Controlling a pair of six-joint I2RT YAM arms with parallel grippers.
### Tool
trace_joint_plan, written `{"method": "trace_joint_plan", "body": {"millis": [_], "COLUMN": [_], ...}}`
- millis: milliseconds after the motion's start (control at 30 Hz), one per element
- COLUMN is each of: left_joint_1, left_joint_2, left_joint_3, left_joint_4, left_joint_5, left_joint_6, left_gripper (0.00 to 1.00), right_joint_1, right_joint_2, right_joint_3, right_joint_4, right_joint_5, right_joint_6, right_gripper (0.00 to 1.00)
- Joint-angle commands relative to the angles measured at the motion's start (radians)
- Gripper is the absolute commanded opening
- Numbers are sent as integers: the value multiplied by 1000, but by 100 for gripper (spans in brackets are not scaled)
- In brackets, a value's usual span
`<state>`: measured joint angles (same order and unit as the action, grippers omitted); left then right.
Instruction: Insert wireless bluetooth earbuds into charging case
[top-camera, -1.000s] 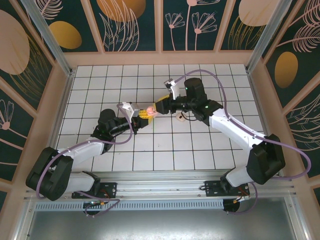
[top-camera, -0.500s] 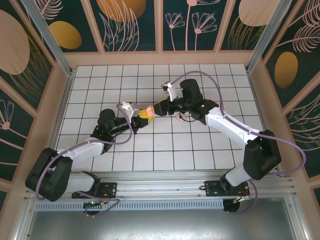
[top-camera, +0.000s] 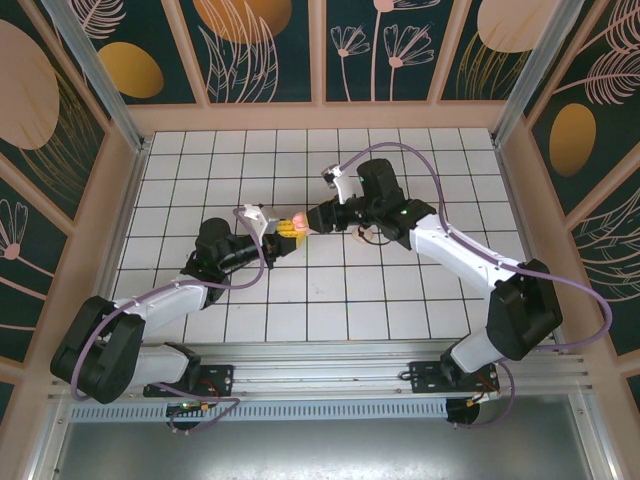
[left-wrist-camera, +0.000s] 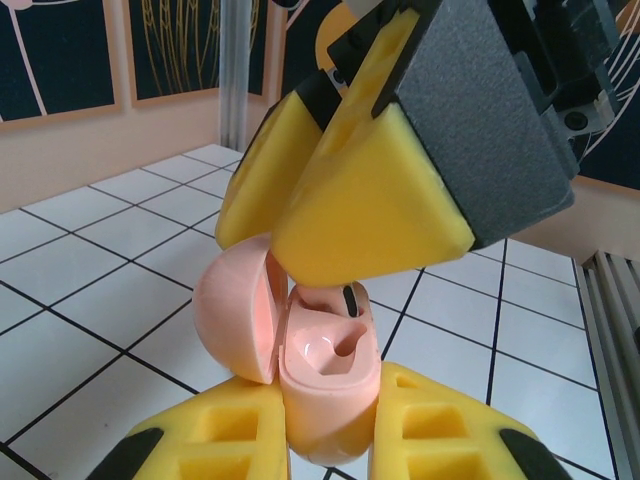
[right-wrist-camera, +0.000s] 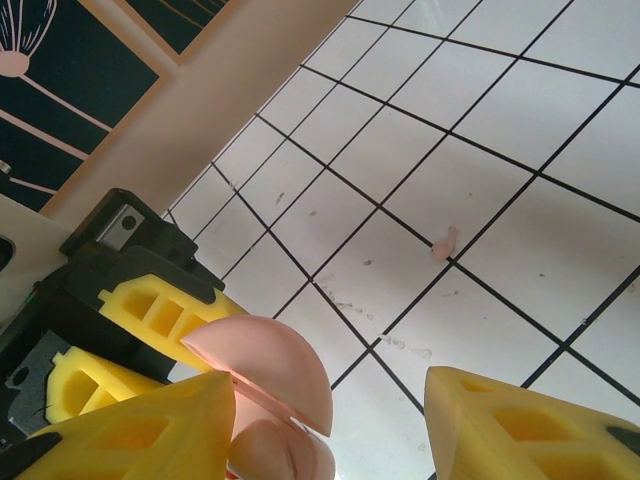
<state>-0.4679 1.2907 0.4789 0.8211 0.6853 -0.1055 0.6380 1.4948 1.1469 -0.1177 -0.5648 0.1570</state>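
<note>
1. Two tools meet over the middle of the table. The left tool (left-wrist-camera: 325, 445) is clamped on the charging case (left-wrist-camera: 325, 385), one yellow pad against each side of its body, and appears to hold it well clear of the tiles.
2. Swung open, the case's lid (left-wrist-camera: 238, 318) stands upright beside the body, so the wells face up.
3. Something with a dark tip sits in the far well (left-wrist-camera: 349, 300). I judge it to be one earbud, already seated. The near well looks empty.
4. To the right of the case hangs the right tool (right-wrist-camera: 330, 425), tips pointing mostly sideways at it. Its jaws stand roughly half apart, with part of the case visible between them.
5. Beyond the case and well apart from it, a tiny pink piece (right-wrist-camera: 443, 243) lies on the table (right-wrist-camera: 520, 120). It may be the other earbud, but it is too small to tell.
6. The coming move turns on this: the case lies just in front of the right tool, and the empty well runs up and down. The right arm is therefore the free one for any insertion, and the open lid beside that path could get knocked.
</note>
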Motion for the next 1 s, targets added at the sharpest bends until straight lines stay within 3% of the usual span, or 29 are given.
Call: {"method": "trace_joint_plan", "body": {"millis": [0, 367, 633, 833, 967], "left_joint_1": [-5, -4, 1, 74, 125], "left_joint_2": [-38, -51, -42, -44, -42], "left_joint_3": [18, 18, -10, -57, -66], "left_joint_4": [41, 44, 46, 97, 71], "left_joint_5": [-4, -20, -94, -131, -208], "left_joint_6": [15, 20, 18, -51, -81], "left_gripper": [16, 15, 14, 12, 11], "right_joint_1": [8, 9, -11, -23, -16], "right_joint_2": [-28, -63, -103, -69, -29], "right_joint_3": [-29, -86, -24, 54, 99], "right_joint_4": [-34, 26, 82, 56, 6], "right_joint_5": [49, 34, -4, -37, 16], "right_joint_6": [0, 49, 38, 17, 3], "right_gripper": [53, 53, 55, 55, 54]}}
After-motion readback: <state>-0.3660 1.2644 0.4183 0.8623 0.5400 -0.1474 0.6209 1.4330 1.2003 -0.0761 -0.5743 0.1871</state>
